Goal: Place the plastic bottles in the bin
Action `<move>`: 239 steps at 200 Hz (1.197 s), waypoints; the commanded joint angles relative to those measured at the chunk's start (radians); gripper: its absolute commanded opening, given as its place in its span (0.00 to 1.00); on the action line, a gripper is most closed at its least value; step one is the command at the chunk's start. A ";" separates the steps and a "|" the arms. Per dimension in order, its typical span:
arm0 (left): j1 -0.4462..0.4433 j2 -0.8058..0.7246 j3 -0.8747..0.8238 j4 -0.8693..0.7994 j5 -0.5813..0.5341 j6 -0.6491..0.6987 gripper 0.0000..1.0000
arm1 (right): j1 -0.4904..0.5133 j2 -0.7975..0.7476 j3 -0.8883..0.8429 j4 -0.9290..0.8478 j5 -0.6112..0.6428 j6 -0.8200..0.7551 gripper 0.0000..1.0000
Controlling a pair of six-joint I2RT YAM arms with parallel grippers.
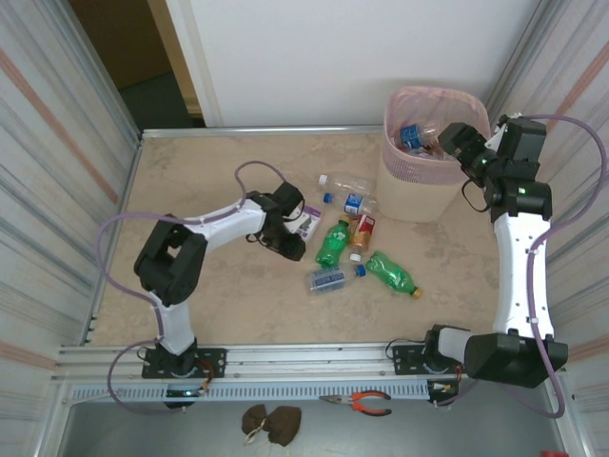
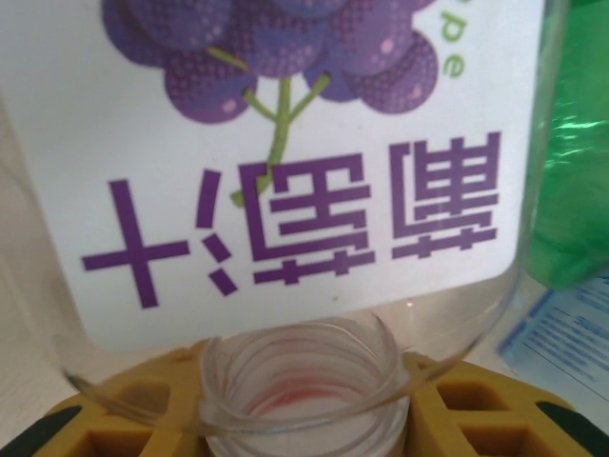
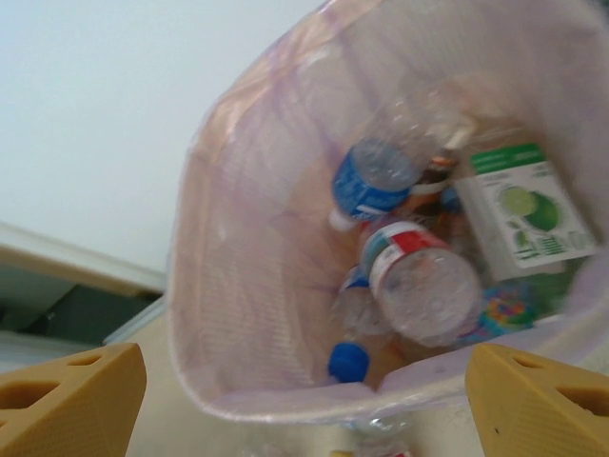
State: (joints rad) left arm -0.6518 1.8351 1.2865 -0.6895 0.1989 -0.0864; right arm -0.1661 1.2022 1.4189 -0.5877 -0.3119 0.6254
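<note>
Squeezing the grape-label bottle (image 2: 285,171) with the left gripper (image 2: 304,428), seemingly tight around the neck, on the table (image 1: 209,171) beside a green bottle (image 1: 333,243). Hanging the right gripper (image 3: 304,381) wide open and empty above the bin (image 1: 414,190) with several bottles (image 3: 381,181) inside.

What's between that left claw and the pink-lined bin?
Top view: a clear bottle and a blue-labelled bottle lie between the left gripper, gripping a grape-label bottle, and the bin.

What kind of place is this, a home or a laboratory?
Probably a robot laboratory cell: the left arm and right arm bolted to an aluminium rail, corrugated panels walling in the table, and pliers on the ledge below.
</note>
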 commanded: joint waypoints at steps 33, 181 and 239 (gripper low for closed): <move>0.031 -0.224 -0.025 0.132 0.147 -0.020 0.34 | 0.020 -0.065 -0.090 0.271 -0.382 -0.052 0.86; 0.023 -0.692 -0.148 0.815 0.744 -0.033 0.33 | 0.504 -0.186 -0.037 0.470 -0.644 -0.411 0.99; -0.003 -0.719 -0.132 0.899 0.866 -0.043 0.33 | 0.698 -0.127 0.044 0.478 -0.620 -0.408 0.99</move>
State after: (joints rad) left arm -0.6502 1.1290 1.1477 0.1280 0.9726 -0.1108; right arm 0.4747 1.0496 1.4227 -0.1383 -0.9390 0.2413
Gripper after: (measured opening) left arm 0.408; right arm 0.994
